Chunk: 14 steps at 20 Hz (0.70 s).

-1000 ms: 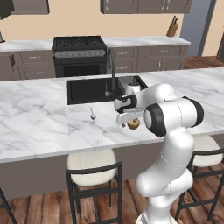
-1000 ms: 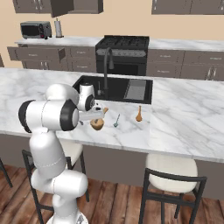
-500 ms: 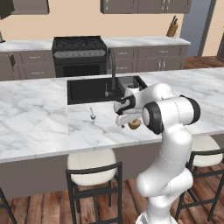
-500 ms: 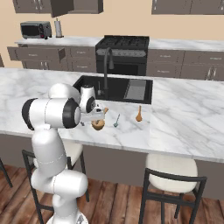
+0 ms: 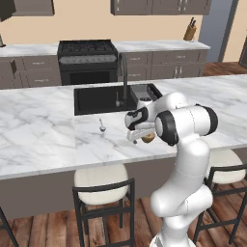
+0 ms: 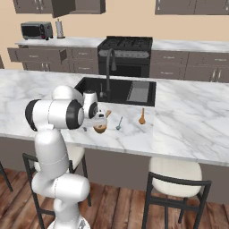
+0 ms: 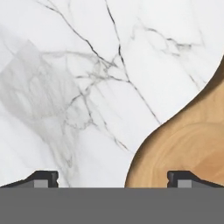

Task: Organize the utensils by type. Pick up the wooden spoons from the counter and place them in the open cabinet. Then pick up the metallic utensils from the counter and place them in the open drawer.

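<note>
My gripper (image 5: 138, 133) hangs open just above the counter (image 5: 43, 135), right over a tan wooden spoon (image 5: 149, 138) with a round deep bowl. In the hand view that bowl (image 7: 188, 140) fills the lower right, by the right fingertip (image 7: 186, 177); the left fingertip (image 7: 41, 177) is over bare marble. From the right, my gripper (image 6: 100, 120) sits above the bowl (image 6: 100, 129). A thin metallic spoon (image 6: 119, 124) lies right of it, and a slimmer orange-brown spoon (image 6: 142, 117) further right. Another metallic spoon (image 5: 102, 126) lies left of the hand.
A black sink (image 6: 117, 89) with a tall faucet (image 6: 108, 67) is sunk in the counter behind the spoons. On the far wall a drawer (image 6: 40, 54) stands open below a toaster oven (image 6: 36, 30), and a wall cabinet (image 6: 62, 6) above is open. Stools (image 5: 103, 181) stand at the near edge.
The hand has sunk slightly towards the wooden spoon's bowl. The jaws stay wide open and the spoons have not moved.
</note>
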### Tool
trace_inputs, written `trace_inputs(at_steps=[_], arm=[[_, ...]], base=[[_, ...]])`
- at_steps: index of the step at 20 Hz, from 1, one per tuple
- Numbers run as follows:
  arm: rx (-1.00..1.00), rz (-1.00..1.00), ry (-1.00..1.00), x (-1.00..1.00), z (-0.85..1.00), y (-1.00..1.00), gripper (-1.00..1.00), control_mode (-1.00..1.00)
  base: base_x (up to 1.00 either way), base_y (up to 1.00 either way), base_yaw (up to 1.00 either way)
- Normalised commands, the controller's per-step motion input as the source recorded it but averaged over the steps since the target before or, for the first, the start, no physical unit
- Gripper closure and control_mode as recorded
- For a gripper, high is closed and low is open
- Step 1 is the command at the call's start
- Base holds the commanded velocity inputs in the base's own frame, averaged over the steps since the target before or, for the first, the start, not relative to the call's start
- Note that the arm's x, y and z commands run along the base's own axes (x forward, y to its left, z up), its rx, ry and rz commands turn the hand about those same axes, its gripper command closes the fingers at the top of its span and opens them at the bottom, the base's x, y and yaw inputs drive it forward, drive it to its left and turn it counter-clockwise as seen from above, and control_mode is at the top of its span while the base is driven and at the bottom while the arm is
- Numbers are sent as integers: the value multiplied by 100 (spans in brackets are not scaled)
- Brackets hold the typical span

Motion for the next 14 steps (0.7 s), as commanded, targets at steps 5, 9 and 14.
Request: trace_inputs(at_steps=[5, 9, 14], arm=[[0, 0, 0, 0, -33, -4, 100, -100], [0, 0, 0, 0, -28, -12, 100, -100], [4, 2, 0, 0, -6, -9, 100, -100]], base=[[0, 0, 0], [0, 0, 0], [0, 0, 0]])
